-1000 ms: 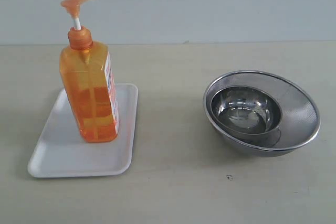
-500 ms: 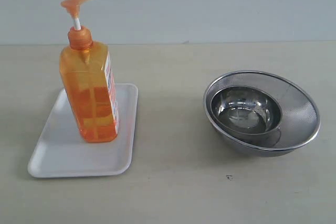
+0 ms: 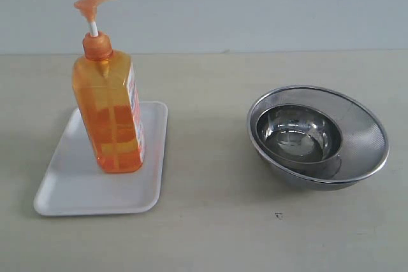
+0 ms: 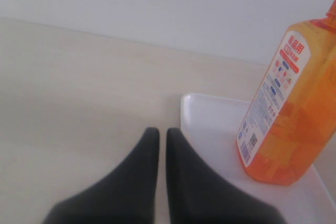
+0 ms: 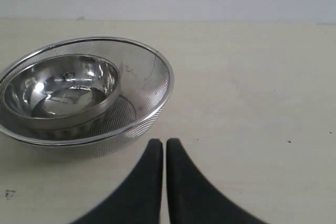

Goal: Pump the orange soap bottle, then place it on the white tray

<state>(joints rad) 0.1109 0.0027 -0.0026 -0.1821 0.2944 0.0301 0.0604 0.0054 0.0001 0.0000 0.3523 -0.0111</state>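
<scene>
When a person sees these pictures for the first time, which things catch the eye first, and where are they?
The tall orange soap bottle stands upright on the white tray, on the left of the exterior view. On the right, a shiny steel bowl sits inside a wider mesh bowl. The left gripper and the right gripper are shut and hold nothing.

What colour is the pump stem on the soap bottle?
White stem, clearest in the exterior view.
</scene>
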